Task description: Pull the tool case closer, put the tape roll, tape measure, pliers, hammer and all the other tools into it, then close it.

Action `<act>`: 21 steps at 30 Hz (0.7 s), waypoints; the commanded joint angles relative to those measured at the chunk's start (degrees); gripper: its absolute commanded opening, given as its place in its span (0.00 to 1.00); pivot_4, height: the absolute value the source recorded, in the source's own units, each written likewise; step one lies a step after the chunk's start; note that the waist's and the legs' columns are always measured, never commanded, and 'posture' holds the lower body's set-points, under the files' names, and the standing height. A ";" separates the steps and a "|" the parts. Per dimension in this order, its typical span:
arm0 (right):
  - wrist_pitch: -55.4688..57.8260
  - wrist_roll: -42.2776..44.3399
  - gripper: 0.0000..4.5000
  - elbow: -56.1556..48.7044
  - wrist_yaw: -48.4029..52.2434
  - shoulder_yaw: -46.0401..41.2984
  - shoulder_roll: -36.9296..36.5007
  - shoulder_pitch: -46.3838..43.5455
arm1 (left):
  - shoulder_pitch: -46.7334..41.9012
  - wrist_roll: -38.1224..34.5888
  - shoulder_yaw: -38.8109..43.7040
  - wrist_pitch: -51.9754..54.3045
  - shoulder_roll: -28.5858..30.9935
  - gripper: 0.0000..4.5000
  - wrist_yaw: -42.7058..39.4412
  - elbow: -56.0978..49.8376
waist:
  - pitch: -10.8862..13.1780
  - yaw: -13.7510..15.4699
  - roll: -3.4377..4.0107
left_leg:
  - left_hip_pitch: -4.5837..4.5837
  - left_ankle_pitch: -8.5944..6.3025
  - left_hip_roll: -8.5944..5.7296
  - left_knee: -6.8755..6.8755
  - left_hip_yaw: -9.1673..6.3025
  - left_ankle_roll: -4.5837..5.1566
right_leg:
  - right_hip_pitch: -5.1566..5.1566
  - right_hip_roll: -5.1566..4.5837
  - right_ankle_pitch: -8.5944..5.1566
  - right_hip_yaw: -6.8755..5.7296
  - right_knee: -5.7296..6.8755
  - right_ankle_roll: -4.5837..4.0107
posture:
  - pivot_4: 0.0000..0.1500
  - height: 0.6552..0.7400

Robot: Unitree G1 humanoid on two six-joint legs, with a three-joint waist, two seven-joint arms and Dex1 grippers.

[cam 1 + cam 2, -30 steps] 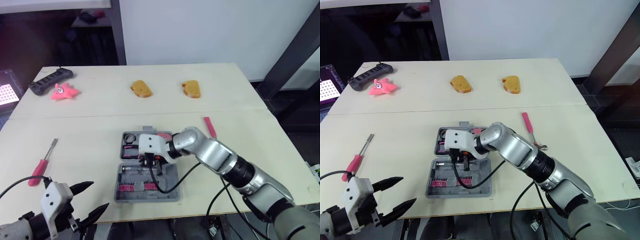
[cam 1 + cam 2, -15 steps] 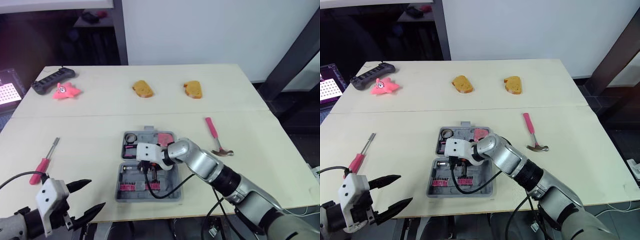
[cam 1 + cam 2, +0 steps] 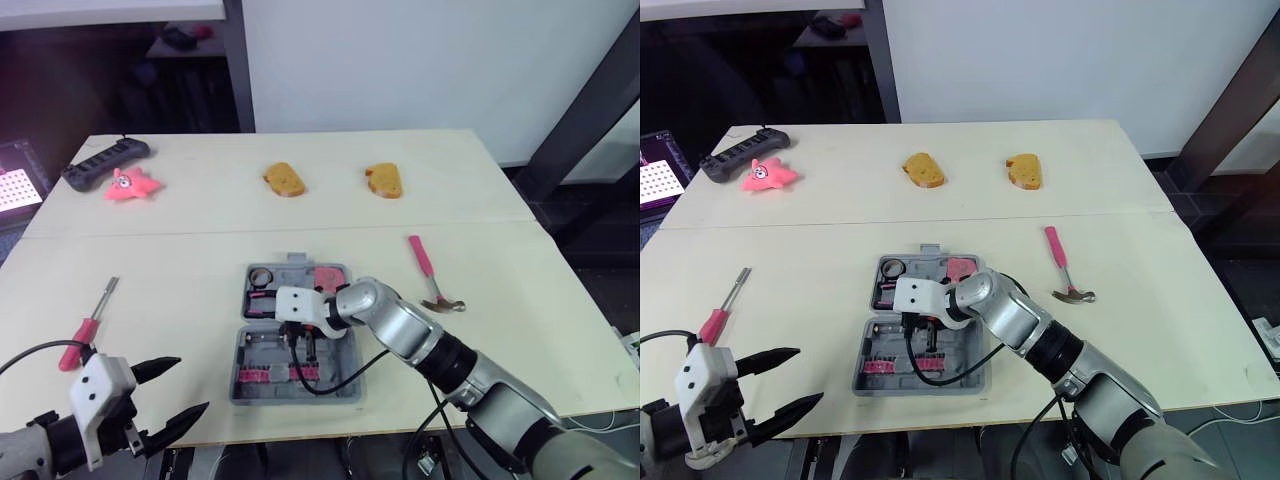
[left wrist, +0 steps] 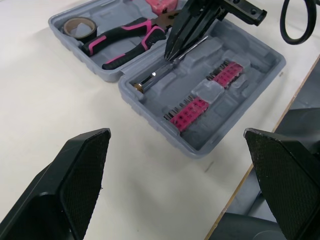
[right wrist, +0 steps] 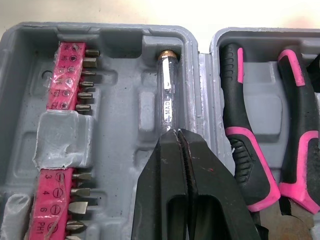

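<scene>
Jaws of the right gripper (image 5: 181, 134) are pressed fully together, their tips resting on a clear-handled driver (image 5: 169, 95) that lies in a slot of the open grey tool case (image 3: 345, 392). Beside that slot, two pink strips of screwdriver bits (image 5: 62, 75) sit in the same half of the case. The other half holds the pink-and-black pliers (image 5: 250, 165), the tape roll (image 4: 76, 27) in one corner and the pink tape measure (image 3: 328, 277) in another. The case lies flat near the front middle of the pale table (image 3: 180, 260). The hammer (image 3: 430, 270), pink-handled, lies on the tabletop just to the case's right, and a red-handled screwdriver (image 3: 85, 330) lies well to its left. The left gripper (image 3: 175, 395) hovers at the table's front edge, left of the case, its fingers spread wide and holding nothing. At the far side sit two orange bread-shaped pieces (image 3: 283, 179), a pink star toy (image 3: 127, 184) and a black bar-shaped device (image 3: 103, 160).
</scene>
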 commanded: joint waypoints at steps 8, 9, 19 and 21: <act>-2.94 -3.87 0.01 8.07 0.65 1.82 0.23 4.32 | -2.20 0.33 0.22 -0.25 1.31 1.00 -0.54 1.15 | -0.30 -0.10 -0.14 | 0.31 0.00 0.00 -0.07 0.00 0.00 | 0.27 0.01 -0.01 0.00 -0.02 -0.01 | 1.00 0.62; -3.38 -4.04 0.01 8.21 0.70 1.78 0.26 4.41 | -2.37 0.30 0.24 -0.19 1.45 1.00 -0.63 1.29 | -0.40 -0.14 -0.18 | 0.35 0.00 0.00 -0.07 0.00 0.00 | 0.32 0.01 -0.01 0.00 -0.02 -0.01 | 1.00 0.62; -17.50 4.17 0.01 -0.27 1.21 -12.23 0.68 5.58 | -6.06 -2.34 2.03 -0.20 2.39 1.00 -2.28 5.09 | -0.49 0.07 -0.19 | 0.23 0.00 0.00 -0.06 -0.01 0.00 | 0.22 0.02 -0.01 0.00 -0.01 -0.01 | 1.00 0.62; -19.51 7.32 0.01 -2.04 3.38 -15.99 -1.42 6.64 | -8.06 -3.03 2.53 -0.38 2.58 1.00 -2.61 7.23 | -0.47 0.28 -0.20 | 0.21 0.00 0.00 -0.06 -0.01 0.00 | 0.20 0.01 -0.01 0.00 -0.02 0.00 | 1.00 0.62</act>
